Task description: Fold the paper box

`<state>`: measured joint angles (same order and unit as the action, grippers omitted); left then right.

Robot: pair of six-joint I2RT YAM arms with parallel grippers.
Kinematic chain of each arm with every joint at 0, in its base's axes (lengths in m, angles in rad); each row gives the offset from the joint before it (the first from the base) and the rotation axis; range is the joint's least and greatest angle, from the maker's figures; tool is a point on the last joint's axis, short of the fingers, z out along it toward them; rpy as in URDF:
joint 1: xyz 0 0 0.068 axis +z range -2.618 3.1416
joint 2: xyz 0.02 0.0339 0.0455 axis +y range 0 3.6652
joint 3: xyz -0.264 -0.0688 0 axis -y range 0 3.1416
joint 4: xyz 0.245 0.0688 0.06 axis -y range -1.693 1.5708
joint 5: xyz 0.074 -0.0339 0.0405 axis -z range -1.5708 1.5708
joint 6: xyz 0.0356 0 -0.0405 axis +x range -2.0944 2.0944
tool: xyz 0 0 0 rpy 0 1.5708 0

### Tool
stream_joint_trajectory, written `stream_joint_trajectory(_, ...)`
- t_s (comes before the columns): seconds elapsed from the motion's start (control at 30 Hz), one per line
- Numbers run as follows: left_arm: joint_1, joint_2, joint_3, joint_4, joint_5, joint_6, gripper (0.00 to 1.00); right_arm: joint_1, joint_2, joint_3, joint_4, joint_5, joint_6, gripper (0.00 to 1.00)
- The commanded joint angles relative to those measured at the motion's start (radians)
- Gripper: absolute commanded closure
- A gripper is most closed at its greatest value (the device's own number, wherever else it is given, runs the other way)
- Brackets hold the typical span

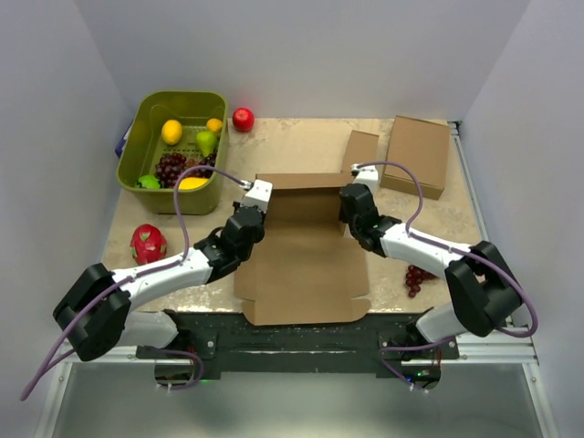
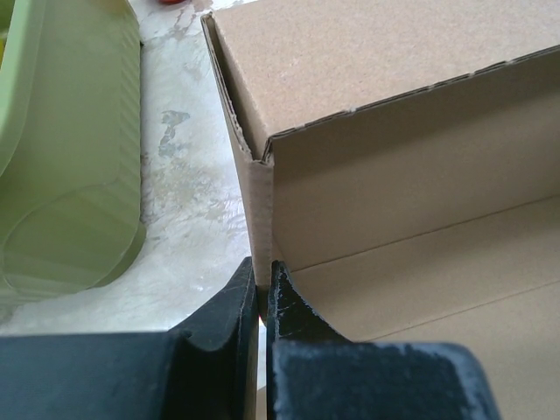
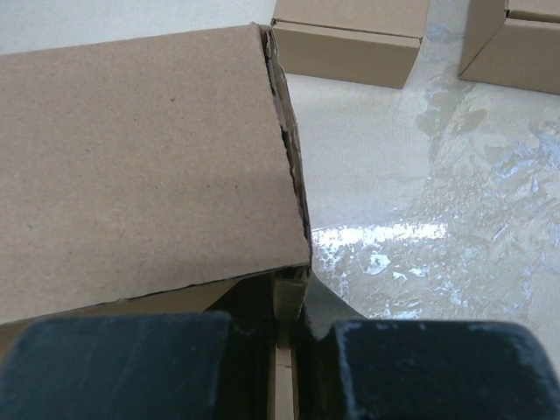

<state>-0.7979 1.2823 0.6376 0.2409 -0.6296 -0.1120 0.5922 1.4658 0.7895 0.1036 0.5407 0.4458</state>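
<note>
Left gripper on paper box — cropped

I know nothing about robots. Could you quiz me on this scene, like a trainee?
1. True or false: the left gripper and right gripper each pinch a side wall of the large brown cardboard mailer box.
2. What lies beside the green plastic basket? A: round red apple; B: banana; C: cup.
3. How many smaller brown cardboard boxes stand at the far right?
Key: 1 true; 2 A; 3 two.
</note>
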Motion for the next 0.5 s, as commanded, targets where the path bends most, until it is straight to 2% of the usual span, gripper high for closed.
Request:
stream_joint_trajectory(0.0,-0.004,-0.044,0.051,0.043,0.022,0.018,1.00,-0.015,0.010,0.033,-0.064,0.088,-0.007,1.00)
stream_joint_trajectory(0.07,-0.004,-0.043,0.048,0.037,0.034,0.003,1.00,-0.015,0.005,0.036,-0.059,0.044,0.004,1.00)
stream_joint_trajectory(0.13,-0.004,-0.044,0.045,0.028,0.047,-0.009,0.87,-0.015,0.002,0.034,-0.054,0.027,0.011,0.95)
stream_joint_trajectory(0.17,-0.004,-0.047,0.045,0.023,0.056,-0.018,0.82,-0.015,-0.002,0.033,-0.056,0.021,0.013,0.88)
stream_joint_trajectory(0.2,-0.004,-0.054,0.047,0.017,0.074,-0.021,0.71,-0.015,-0.007,0.030,-0.054,0.004,0.016,0.81)
stream_joint_trajectory(0.23,-0.004,-0.058,0.048,0.002,0.086,-0.032,0.66,-0.015,-0.018,0.025,-0.054,-0.004,0.016,0.73)
stream_joint_trajectory(0.27,-0.004,-0.064,0.048,-0.008,0.100,-0.037,0.62,-0.015,-0.039,0.017,-0.054,-0.011,0.016,0.59)
stream_joint_trajectory(0.33,-0.004,-0.089,0.047,-0.026,0.152,-0.037,0.51,-0.015,-0.070,0.007,-0.051,-0.047,0.007,0.47)
stream_joint_trajectory(0.37,-0.006,-0.096,0.047,-0.029,0.168,-0.037,0.46,-0.015,-0.103,-0.002,-0.048,-0.062,-0.001,0.35)
stream_joint_trajectory(0.4,-0.006,-0.113,0.047,-0.038,0.192,-0.040,0.39,-0.014,-0.119,-0.007,-0.047,-0.073,-0.019,0.31)
stream_joint_trajectory(0.47,-0.004,-0.127,0.056,-0.081,0.212,-0.044,0.34,-0.017,-0.159,-0.010,-0.062,-0.097,-0.030,0.23)
